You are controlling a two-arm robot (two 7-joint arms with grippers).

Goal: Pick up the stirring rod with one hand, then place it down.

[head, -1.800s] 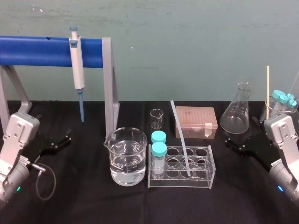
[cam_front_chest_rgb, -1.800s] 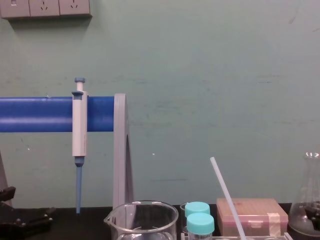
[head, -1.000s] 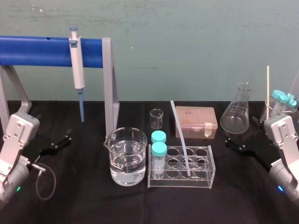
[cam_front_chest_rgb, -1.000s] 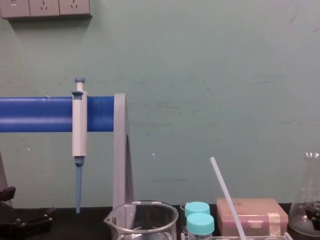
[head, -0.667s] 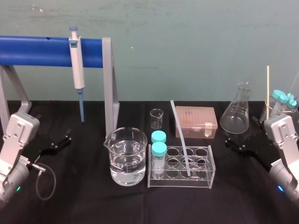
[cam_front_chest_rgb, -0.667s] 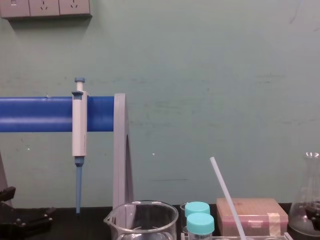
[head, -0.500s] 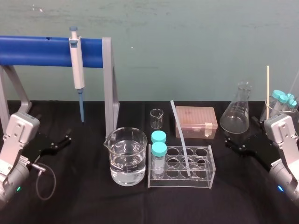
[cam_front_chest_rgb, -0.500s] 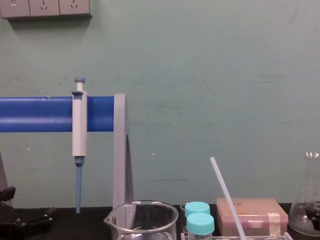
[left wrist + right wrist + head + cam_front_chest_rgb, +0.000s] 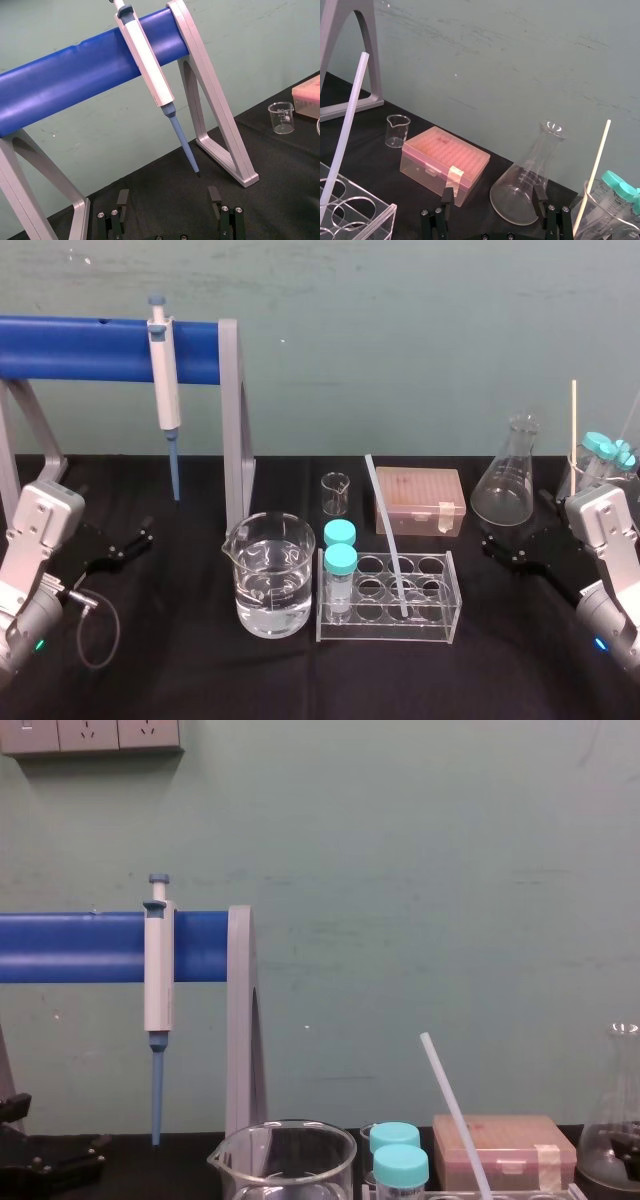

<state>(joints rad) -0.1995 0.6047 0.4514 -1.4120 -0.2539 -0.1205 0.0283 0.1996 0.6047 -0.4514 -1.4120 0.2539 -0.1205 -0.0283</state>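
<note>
While untouched, stirring rod (image 9: 385, 530) seemingly unmoved.

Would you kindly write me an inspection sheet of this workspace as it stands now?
Surface: black tablecloth, flat.
Job's things: long white translucent stirring rod leaning in the clear plastic tube rack, ungripped.
Clutter: glass beaker of water, two teal-capped tubes, small glass beaker, pink lidded box, conical glass flask, blue-tipped white pipette hanging on the blue stand.
Grippers: left gripper and right gripper open, low at the table's sides, holding nothing.
Cables: grey cable loop, left side.
Surroundings: teal wall, white sockets.
</note>
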